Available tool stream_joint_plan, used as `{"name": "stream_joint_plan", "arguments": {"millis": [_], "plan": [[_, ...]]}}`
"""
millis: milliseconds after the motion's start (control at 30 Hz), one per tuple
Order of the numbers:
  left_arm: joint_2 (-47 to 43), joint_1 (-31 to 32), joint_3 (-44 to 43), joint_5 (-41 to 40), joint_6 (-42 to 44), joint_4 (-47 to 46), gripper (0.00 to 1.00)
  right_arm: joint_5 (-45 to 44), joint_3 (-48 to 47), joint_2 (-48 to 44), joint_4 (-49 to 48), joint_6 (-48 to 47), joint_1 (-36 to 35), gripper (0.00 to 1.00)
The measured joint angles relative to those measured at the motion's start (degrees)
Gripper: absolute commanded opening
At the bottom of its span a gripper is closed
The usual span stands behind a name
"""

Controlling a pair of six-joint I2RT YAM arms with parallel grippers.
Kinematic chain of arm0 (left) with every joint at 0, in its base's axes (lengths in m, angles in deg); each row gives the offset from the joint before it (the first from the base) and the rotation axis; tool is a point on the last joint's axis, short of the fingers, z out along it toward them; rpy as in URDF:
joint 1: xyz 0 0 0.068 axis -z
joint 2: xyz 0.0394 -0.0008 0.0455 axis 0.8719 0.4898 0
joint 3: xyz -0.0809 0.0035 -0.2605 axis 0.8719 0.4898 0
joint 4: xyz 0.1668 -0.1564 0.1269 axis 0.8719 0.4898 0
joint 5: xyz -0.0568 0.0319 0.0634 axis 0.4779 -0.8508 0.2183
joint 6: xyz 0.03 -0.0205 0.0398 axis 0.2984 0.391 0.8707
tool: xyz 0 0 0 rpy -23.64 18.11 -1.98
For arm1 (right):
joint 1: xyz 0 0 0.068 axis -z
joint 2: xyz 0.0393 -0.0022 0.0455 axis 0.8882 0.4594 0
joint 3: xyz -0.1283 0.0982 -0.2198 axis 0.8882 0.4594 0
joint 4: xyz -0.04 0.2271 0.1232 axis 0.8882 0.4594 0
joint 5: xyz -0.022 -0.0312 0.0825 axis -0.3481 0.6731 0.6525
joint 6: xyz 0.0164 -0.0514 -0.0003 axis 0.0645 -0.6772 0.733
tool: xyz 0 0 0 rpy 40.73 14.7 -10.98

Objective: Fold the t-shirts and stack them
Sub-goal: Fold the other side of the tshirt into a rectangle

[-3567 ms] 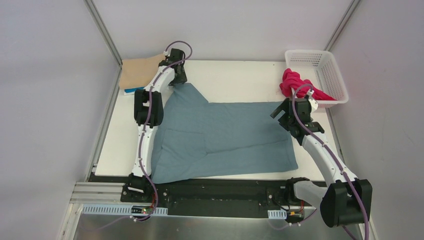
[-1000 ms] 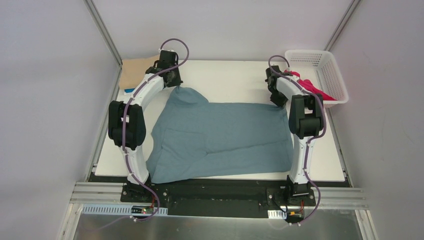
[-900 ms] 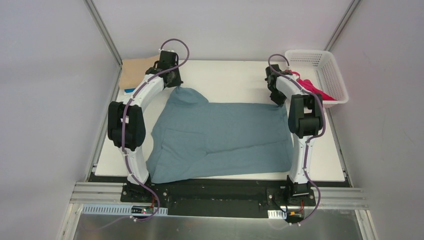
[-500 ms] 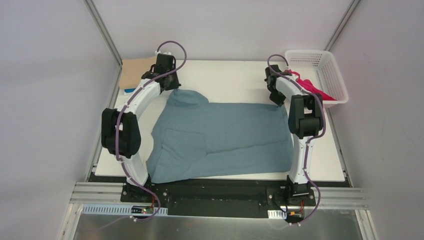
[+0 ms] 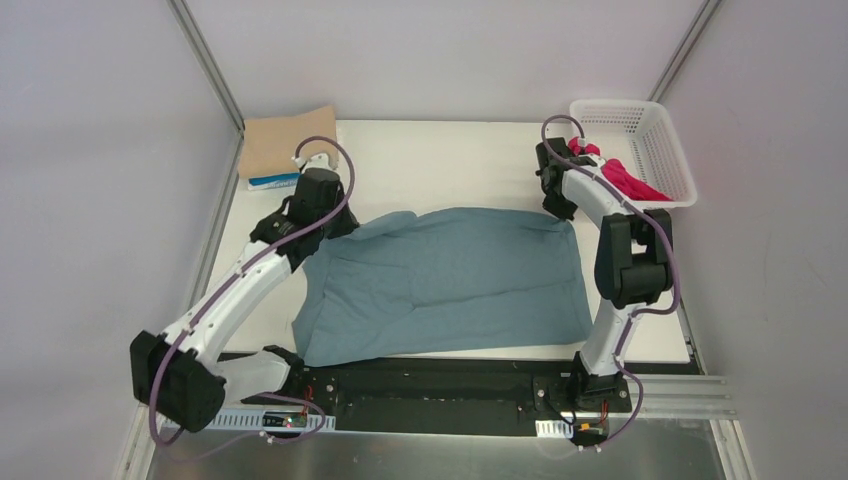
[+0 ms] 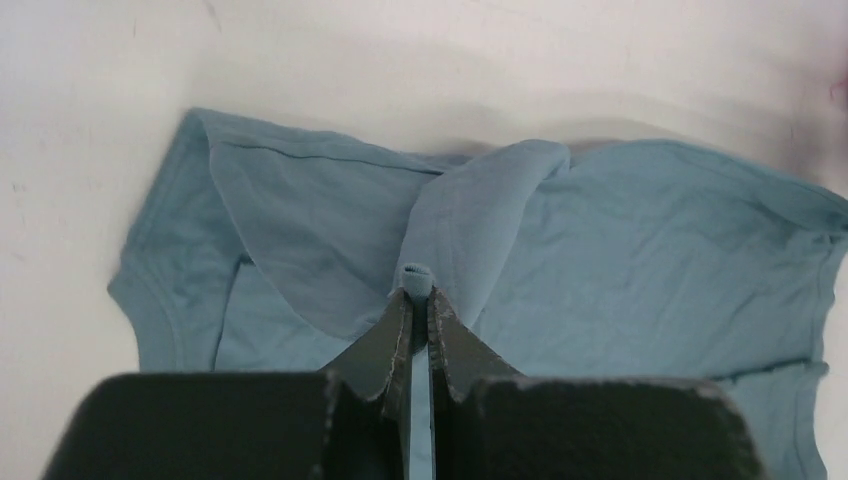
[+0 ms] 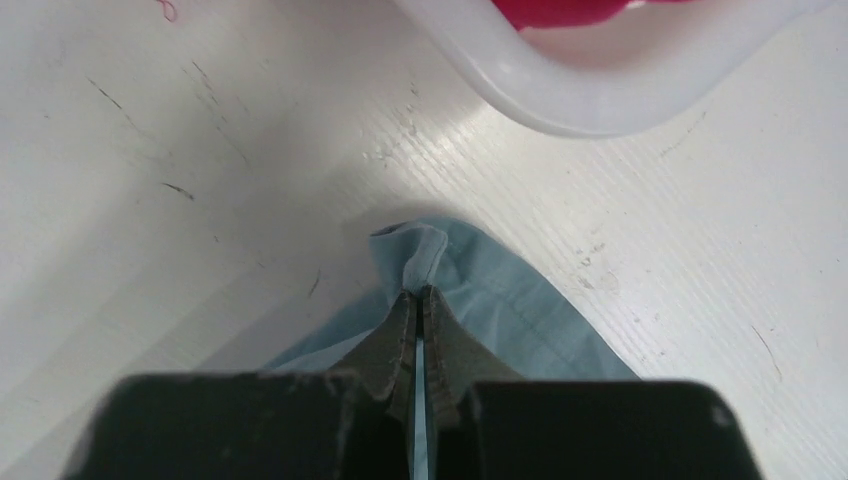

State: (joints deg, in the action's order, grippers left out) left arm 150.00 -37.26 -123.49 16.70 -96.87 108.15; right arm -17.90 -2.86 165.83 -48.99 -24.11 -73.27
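Note:
The dusty teal-blue t-shirt (image 5: 450, 280) lies spread across the middle of the table. My left gripper (image 5: 343, 224) is shut on a pinch of its far-left sleeve edge (image 6: 418, 274) and holds that cloth lifted and drawn over the shirt's body (image 6: 640, 260). My right gripper (image 5: 560, 207) is shut on the shirt's far-right corner (image 7: 418, 255), low over the table beside the basket. A folded tan t-shirt (image 5: 290, 145) lies on a bright blue one (image 5: 270, 183) at the far left corner. The magenta-red t-shirt (image 5: 622, 181) hangs out of the basket.
The white lattice basket (image 5: 655, 125) stands at the far right corner, and its rim (image 7: 560, 95) is just beyond my right gripper. Metal frame posts and grey walls close in both sides. White tabletop (image 5: 450, 160) shows beyond the teal shirt.
My left arm has swung back toward the near side, pulling the far-left sleeve about a hand's width nearer over the shirt. The right gripper has stayed at the far-right corner.

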Motion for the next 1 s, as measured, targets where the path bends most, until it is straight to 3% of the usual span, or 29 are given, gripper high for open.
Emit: {"name": "stream_joint_plan", "arguments": {"millis": [500,1000], "plan": [[-23.37,3.28,9.05,1.53,-9.01,16.13,0.0,2.23,10.12,-10.1,-0.2,-0.31,0.02,0.0],[-29.2,3.28,12.61,10.01,-9.92,23.61,0.0,4.63,18.49,-16.96,1.6,0.2,0.02,0.0]]}}
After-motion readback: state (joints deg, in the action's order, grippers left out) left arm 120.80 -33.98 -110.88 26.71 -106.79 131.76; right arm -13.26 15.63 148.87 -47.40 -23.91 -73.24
